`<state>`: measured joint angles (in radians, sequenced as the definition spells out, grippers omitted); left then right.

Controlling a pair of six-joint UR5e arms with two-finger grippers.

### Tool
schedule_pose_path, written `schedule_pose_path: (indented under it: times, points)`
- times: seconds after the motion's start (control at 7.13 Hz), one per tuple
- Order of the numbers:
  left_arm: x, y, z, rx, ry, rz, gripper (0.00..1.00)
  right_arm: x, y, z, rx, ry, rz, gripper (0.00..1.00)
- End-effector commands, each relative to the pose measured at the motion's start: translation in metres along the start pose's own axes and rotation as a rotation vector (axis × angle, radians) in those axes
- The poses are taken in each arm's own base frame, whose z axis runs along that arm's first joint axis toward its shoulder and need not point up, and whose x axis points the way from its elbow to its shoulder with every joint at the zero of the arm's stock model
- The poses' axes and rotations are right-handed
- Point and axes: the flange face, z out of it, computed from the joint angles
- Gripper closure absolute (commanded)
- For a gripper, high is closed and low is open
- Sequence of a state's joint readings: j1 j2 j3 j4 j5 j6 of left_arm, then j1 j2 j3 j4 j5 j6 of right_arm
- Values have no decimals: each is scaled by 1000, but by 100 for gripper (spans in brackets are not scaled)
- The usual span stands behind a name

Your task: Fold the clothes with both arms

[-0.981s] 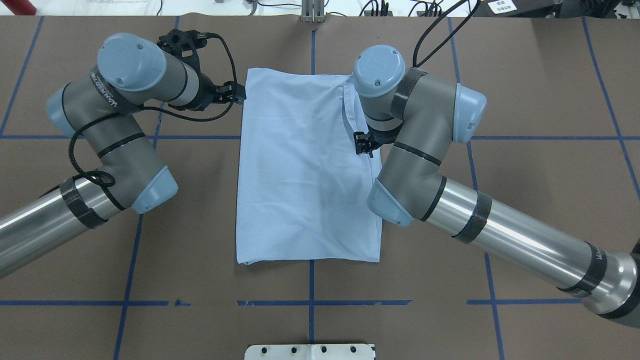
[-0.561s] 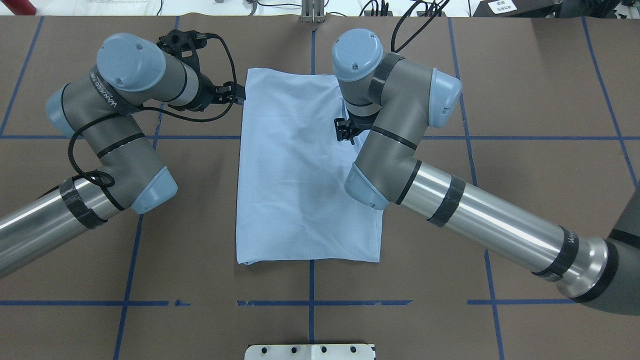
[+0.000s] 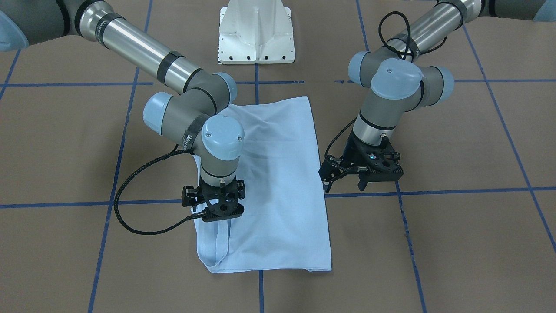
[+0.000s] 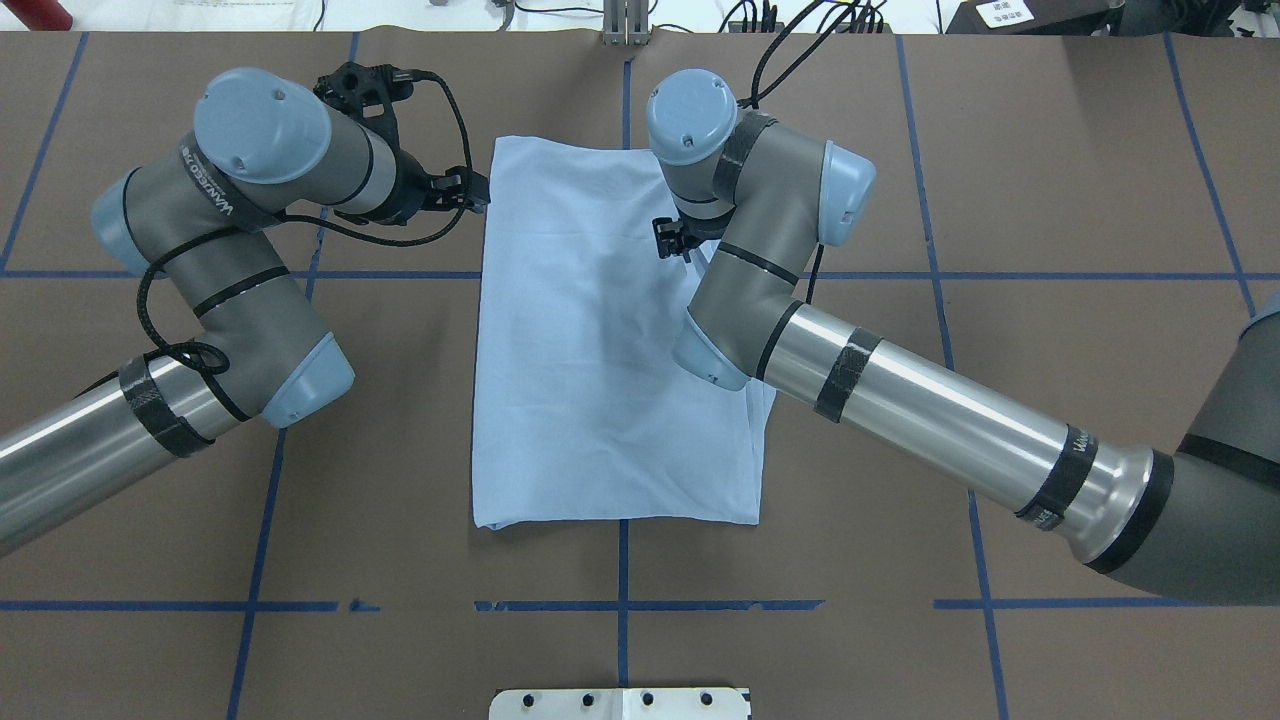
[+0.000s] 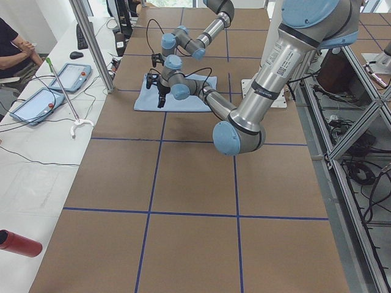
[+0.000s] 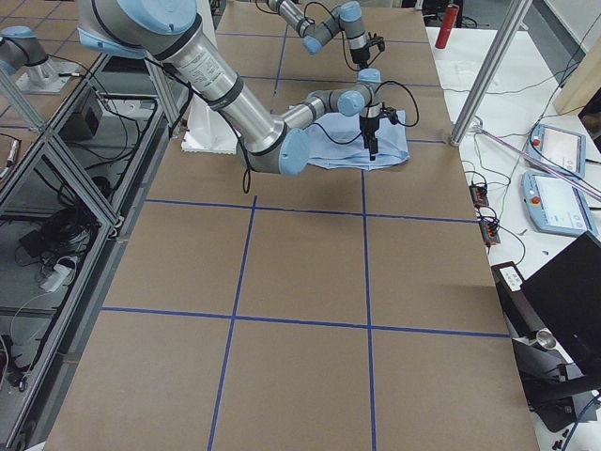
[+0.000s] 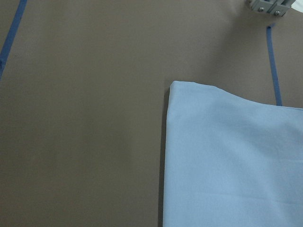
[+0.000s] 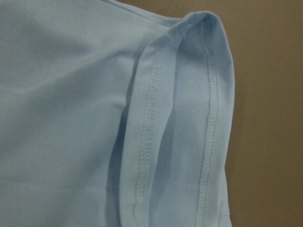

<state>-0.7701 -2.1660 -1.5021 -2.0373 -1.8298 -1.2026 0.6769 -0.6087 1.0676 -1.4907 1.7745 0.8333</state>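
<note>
The light blue T-shirt [image 4: 600, 380] lies folded into a tall rectangle on the brown table; its print and label are hidden. It also shows in the front view [image 3: 282, 174]. My left gripper [image 4: 478, 190] sits just off the shirt's far left corner, apart from it, with its jaws spread [image 3: 344, 186]; its wrist view shows that corner [image 7: 236, 165]. My right gripper [image 4: 668, 240] is over the shirt's far right part. In the front view [image 3: 220, 217] a hemmed sleeve strip [image 3: 221, 239] rises to it, but its jaws are open. The hems fill its wrist view [image 8: 208, 118].
The white pedestal base [image 3: 256, 39] stands at the near table edge, also seen in the overhead view [image 4: 620, 703]. Blue tape lines [image 4: 620, 605] cross the table. A metal bracket [image 4: 625, 25] is at the far edge. Operator tablets [image 5: 67, 76] lie on a side bench.
My right gripper has moved left and farther across the shirt, coming lower with its jaws open. The left arm has not moved.
</note>
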Motion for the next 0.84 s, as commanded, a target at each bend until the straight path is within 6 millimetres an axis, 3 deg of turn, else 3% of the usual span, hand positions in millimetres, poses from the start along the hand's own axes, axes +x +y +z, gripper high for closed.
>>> schedule_pose_path:
  times: [0.0, 0.28, 0.56, 0.7]
  points:
    - [-3, -1, 8, 3, 9, 1, 0, 14, -11, 4, 1, 17, -10, 0]
    - [-3, -1, 9, -3, 10, 1, 0, 35, -22, 9, -2, 38, -17, 0]
    - [7, -3, 3, 3, 25, -1, 0, 70, -30, 21, -10, 66, -27, 0]
    - [10, -3, 1, 4, 29, 0, 0, 78, -36, 16, -10, 58, -28, 0]
